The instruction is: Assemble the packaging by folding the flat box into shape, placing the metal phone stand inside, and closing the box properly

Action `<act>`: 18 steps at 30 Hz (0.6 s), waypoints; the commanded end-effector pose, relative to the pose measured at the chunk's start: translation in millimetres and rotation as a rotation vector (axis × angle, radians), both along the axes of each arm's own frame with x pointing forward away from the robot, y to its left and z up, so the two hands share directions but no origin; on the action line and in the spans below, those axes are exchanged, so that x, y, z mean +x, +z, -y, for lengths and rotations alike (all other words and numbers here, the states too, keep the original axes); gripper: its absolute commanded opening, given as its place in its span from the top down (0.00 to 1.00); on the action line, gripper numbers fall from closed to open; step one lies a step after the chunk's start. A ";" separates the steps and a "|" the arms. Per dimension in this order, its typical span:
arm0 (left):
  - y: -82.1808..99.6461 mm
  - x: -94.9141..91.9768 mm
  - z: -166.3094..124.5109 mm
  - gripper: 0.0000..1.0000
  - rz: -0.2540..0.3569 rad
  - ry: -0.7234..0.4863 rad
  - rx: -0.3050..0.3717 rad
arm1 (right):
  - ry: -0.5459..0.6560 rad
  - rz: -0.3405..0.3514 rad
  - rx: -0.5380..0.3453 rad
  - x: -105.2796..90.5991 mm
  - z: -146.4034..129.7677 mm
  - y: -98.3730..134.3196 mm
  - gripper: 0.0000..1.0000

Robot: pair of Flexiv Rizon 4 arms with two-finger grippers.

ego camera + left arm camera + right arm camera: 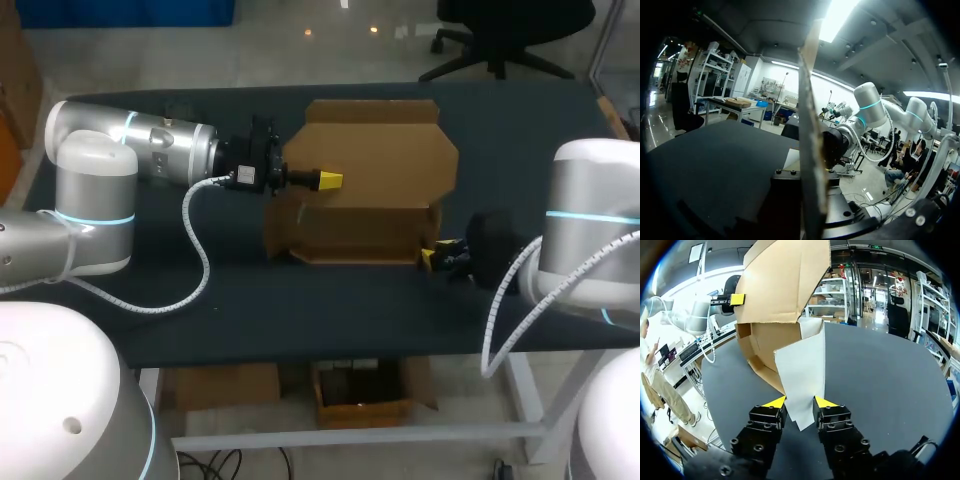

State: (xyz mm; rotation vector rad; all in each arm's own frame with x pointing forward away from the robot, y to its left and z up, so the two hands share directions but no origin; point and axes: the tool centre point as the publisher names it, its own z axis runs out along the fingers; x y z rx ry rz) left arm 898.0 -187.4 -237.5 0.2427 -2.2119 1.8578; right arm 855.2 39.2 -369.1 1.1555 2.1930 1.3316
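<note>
The room is lit from above. Long white lamps [837, 17] on the ceiling shine so hard in the left wrist view that they turn into a plain white streak. The shiny floor [375, 30] past the table throws back small bright spots. The black table [300, 310] soaks up the light and looks dull and dark, so shadows on it hardly show. The brown box [370, 190] is evenly lit, with its inside a bit darker. In both wrist views straight things bend near the dark rim. The box edge right by the left wrist camera looks fuzzy.
</note>
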 end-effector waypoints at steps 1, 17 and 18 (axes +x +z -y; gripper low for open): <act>-2.2 0.4 0.2 1.00 0.000 -0.002 0.000 | 0.003 0.009 0.006 -1.6 -6.5 -1.8 0.66; -2.2 0.4 0.2 1.00 0.000 -0.002 0.000 | 0.063 0.019 0.019 -7.5 -23.3 2.8 0.62; -2.2 0.4 0.2 1.00 0.000 -0.002 0.000 | 0.065 0.020 0.020 -8.7 -23.7 3.3 0.62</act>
